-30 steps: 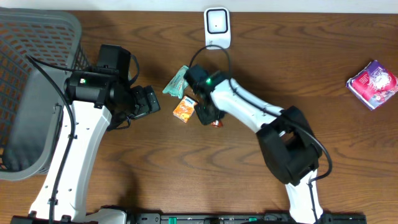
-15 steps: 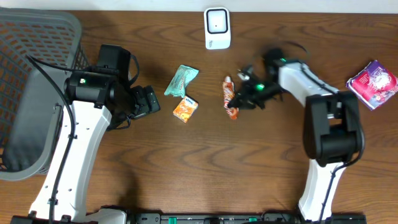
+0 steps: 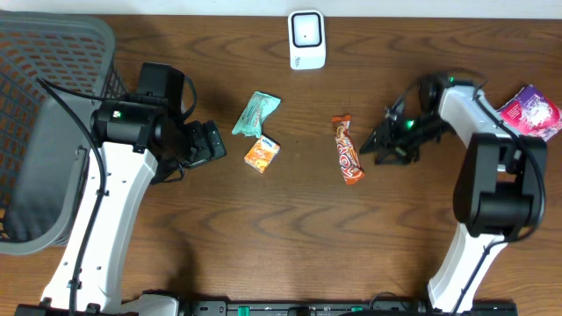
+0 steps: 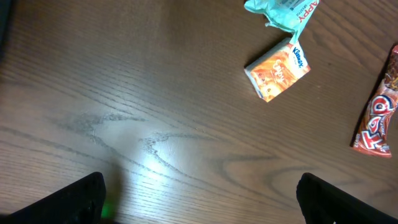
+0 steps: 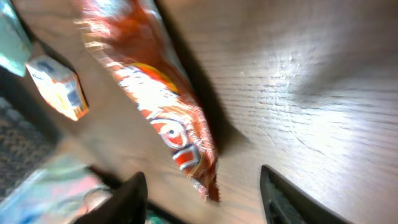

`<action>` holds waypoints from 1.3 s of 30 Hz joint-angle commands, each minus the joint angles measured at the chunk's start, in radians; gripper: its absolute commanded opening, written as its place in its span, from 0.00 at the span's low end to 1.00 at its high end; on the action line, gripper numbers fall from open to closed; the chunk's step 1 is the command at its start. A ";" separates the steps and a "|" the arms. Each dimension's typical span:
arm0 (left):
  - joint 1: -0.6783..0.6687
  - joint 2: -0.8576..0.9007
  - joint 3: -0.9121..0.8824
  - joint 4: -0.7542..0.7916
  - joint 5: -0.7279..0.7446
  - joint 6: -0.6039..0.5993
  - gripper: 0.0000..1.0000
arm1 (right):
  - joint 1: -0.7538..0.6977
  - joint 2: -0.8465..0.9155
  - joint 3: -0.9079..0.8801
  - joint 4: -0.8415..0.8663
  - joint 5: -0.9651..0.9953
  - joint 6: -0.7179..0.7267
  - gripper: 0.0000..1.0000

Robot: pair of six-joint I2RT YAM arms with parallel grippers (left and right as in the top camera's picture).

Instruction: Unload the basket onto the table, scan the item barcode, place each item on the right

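Right pincer [image 3: 379, 144] has let go now, jaws spread with nothing between them. A second ago it was clenched over by the orange tissue pack [image 3: 262, 154], and since then it's swung way out right. The candy bar [image 3: 349, 151] came along and lies flat on the table [image 3: 263, 237] just off its fingertips. Left pincer [image 3: 211, 143] hasn't budged, jaws spread wide and empty.

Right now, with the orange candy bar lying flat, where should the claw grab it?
Probably take the candy bar across its narrow width near the middle, coming straight down from above. It lies flat on the table with both long edges free, and the crimped ends look thin.
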 commanded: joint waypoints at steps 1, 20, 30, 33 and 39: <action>0.003 0.005 0.006 -0.001 -0.010 0.006 0.98 | 0.080 -0.108 0.102 -0.022 0.200 0.006 0.68; 0.003 0.005 0.006 -0.001 -0.010 0.006 0.98 | 0.267 -0.038 -0.032 0.243 0.351 0.156 0.69; 0.003 0.005 0.006 -0.001 -0.010 0.006 0.98 | 0.272 -0.034 -0.191 0.377 0.295 0.175 0.44; 0.003 0.005 0.007 -0.001 -0.010 0.006 0.98 | 0.273 -0.034 -0.217 0.404 0.263 0.176 0.23; 0.003 0.005 0.006 -0.001 -0.010 0.006 0.98 | 0.273 -0.034 -0.201 0.483 0.050 0.194 0.01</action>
